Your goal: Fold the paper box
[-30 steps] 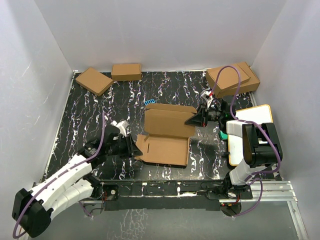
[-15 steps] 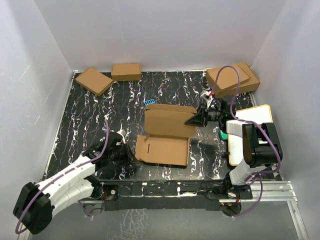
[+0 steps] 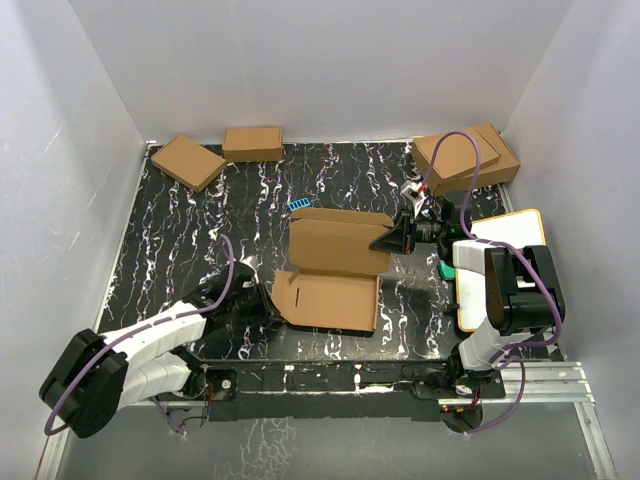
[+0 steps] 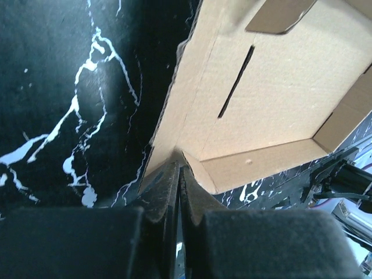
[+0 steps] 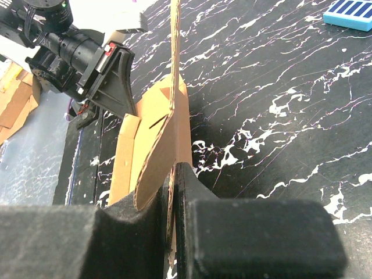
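Two grippers are clamped onto the paper box (image 3: pixel 335 272), which is parked roughly mid-way across the black marbled table (image 3: pixel 170 230), only half folded. The near panel is laid flat and the back panel is stood up behind it.

The left gripper (image 3: pixel 264 298) is tucked in low at the box's left edge. From its wrist cam the fingers (image 4: pixel 165 189) are seen squeezed almost together, with a corner of the paper box (image 4: pixel 273 99) pinched between them. A thin slot (image 4: pixel 235 82) is cut into the panel just past that.

The right gripper (image 3: pixel 384 241) is closed on the right edge of the raised panel. In the right wrist view the paper box (image 5: pixel 156 152) is seen edge-on, sandwiched tight between the pads (image 5: pixel 192 180).

Other stuff:
- Two small brown boxes (image 3: pixel 188 160) are sat at the back left.
- A stack of larger boxes (image 3: pixel 465 158) is at the back right.
- A little blue item (image 3: pixel 300 204) is just behind the box.
- A white board (image 3: pixel 508 230) is laid by the right arm.
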You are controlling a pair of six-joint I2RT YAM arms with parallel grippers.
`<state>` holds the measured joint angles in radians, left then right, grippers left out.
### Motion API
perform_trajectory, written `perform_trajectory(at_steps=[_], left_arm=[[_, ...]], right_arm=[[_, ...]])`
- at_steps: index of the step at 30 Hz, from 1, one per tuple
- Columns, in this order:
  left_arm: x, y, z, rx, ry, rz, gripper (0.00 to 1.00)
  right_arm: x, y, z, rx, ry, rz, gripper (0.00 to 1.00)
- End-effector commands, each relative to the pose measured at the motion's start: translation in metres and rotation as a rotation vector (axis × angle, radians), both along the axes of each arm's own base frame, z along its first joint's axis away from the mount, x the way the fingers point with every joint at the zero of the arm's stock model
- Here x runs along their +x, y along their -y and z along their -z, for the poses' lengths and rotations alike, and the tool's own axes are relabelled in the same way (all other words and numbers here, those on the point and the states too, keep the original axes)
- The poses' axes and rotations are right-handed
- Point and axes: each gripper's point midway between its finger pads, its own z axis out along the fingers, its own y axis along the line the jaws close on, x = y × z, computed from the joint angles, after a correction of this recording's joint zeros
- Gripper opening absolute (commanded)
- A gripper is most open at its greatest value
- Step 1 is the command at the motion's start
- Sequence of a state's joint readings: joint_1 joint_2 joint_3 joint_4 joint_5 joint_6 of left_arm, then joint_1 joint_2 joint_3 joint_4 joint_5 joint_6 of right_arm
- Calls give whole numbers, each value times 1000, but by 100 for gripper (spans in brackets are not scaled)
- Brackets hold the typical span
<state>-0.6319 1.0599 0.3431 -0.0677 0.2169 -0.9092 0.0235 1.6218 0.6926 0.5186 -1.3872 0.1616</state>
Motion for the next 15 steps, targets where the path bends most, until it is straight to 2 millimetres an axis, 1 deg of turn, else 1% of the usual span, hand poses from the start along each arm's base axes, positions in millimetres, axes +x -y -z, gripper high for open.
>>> perform_trajectory(at_steps=[1,7,15], left_arm=[[23,14,-15,-44,101,1,0],[33,29,-20,-85,127,36,0],[26,49,-22,-160,106,111,0]], right_arm=[[7,1,-23,7,140,-27,8],[6,0,-22,8,136,-32,8],[6,-1,-22,8,136,-35,8]])
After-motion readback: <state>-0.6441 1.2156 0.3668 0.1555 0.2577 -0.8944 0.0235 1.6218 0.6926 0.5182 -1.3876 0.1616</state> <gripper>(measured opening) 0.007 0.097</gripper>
